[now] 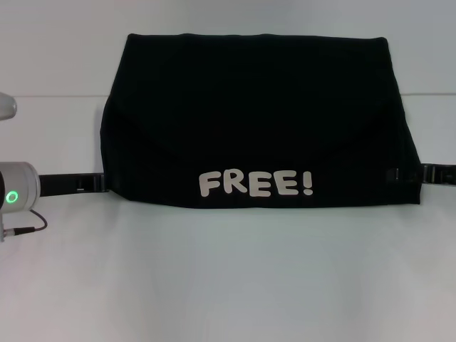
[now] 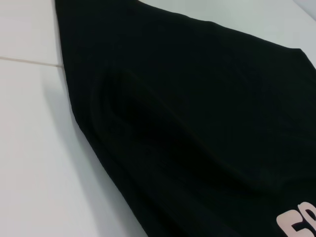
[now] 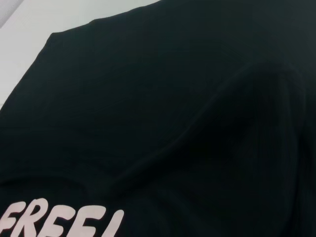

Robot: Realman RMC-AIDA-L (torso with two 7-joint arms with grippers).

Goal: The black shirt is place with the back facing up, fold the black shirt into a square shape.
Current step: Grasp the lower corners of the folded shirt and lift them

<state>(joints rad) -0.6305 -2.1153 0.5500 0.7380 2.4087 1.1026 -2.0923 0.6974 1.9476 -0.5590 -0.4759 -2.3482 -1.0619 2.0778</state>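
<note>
Black shirt (image 1: 256,121) lies folded on white table (image 1: 228,285).

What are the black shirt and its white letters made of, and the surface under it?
The black shirt looks like soft matte knit fabric: it folds and ridges. The letters seem a flat printed film, smooth-edged. The table looks smooth, hard and white, perhaps laminate.

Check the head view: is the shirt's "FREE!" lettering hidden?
No, the white "FREE!" lettering shows face-up near the front edge of the black shirt.
</note>
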